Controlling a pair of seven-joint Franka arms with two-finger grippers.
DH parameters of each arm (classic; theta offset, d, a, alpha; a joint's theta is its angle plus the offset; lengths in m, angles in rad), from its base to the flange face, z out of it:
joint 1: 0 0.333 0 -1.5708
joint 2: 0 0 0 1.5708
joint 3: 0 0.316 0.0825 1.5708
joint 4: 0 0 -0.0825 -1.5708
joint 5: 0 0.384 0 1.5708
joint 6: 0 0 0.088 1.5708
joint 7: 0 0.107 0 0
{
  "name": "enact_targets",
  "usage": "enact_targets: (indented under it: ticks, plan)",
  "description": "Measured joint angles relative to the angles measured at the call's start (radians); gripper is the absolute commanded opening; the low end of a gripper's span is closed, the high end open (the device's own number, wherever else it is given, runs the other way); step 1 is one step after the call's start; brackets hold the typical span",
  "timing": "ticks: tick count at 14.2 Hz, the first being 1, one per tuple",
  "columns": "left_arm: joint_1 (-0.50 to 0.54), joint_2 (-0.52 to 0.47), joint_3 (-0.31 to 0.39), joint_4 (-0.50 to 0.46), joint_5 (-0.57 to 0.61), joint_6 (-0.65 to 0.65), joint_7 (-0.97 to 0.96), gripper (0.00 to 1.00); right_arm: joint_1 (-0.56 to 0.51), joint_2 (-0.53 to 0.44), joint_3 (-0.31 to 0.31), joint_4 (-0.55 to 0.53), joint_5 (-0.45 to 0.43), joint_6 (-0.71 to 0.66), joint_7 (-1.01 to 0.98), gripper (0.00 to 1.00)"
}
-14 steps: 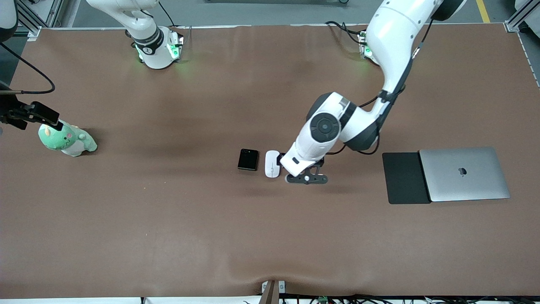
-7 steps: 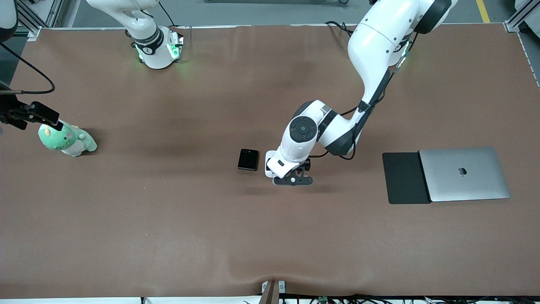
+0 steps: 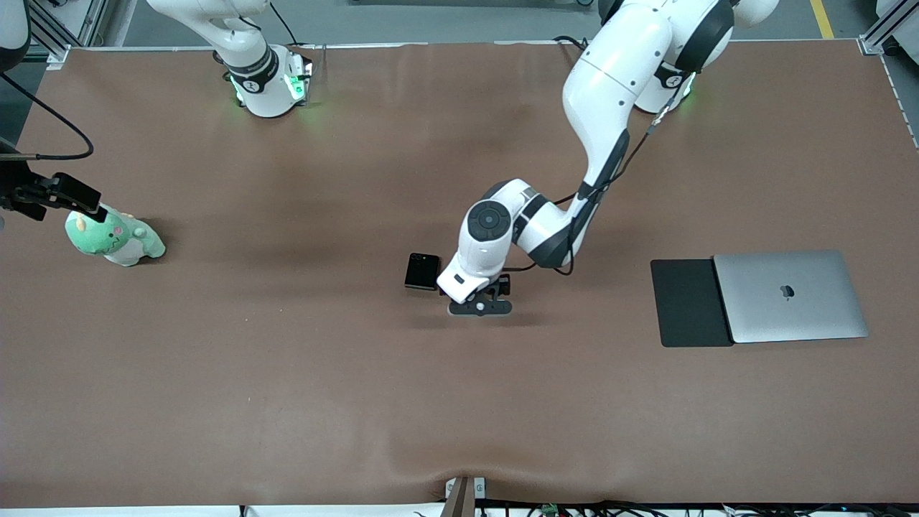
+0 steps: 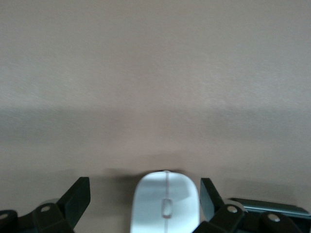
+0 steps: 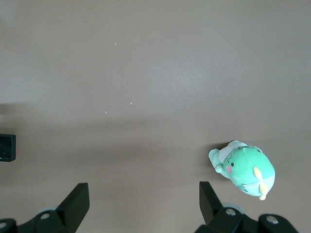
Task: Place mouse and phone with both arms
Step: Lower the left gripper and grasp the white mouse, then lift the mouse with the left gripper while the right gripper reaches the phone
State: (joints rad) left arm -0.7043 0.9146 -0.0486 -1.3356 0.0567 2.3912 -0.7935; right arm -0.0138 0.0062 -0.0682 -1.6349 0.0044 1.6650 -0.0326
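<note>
Left gripper [image 4: 145, 206] over the mouse [image 4: 165, 203] at mid-table [image 3: 287, 402] — jaws wide, holding nothing.

The mouse lay between the spread fingers [image 4: 77, 196], untouched, hidden in the front view under the left arm's wrist. The phone [image 3: 422, 271] sat just beside it toward the right arm's end. The right gripper [image 5: 141, 204] waited with jaws wide over the table's right-arm edge, near a green plush toy [image 3: 113, 238]. A laptop [image 3: 790, 296] and black pad [image 3: 688, 302] lay side by side toward the left arm's edge.
</note>
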Motion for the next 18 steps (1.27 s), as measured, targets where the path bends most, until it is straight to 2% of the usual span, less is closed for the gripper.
enact_targets:
  ticks: [9,10,13,15,18]
  plan:
    - [-0.040,0.027,0.000,0.003,0.000,0.004,-0.036,1.00,0.070,0.051,0.010,-0.021,0.004,0.031,0.004,1.00]
    - [-0.042,0.027,0.001,0.003,0.000,0.004,-0.046,0.90,0.082,0.061,0.011,-0.021,0.014,0.032,0.008,1.00]
    - [-0.041,0.027,0.001,0.008,-0.001,0.004,-0.074,0.50,0.110,0.112,0.011,-0.027,0.082,0.065,0.033,1.00]
    - [-0.038,0.025,0.001,0.009,-0.004,0.003,-0.076,0.46,0.130,0.159,0.012,-0.028,0.134,0.094,0.037,1.00]
    - [-0.036,0.021,0.002,0.007,-0.004,-0.013,-0.075,0.44,0.203,0.193,0.014,-0.027,0.152,0.139,0.115,1.00]
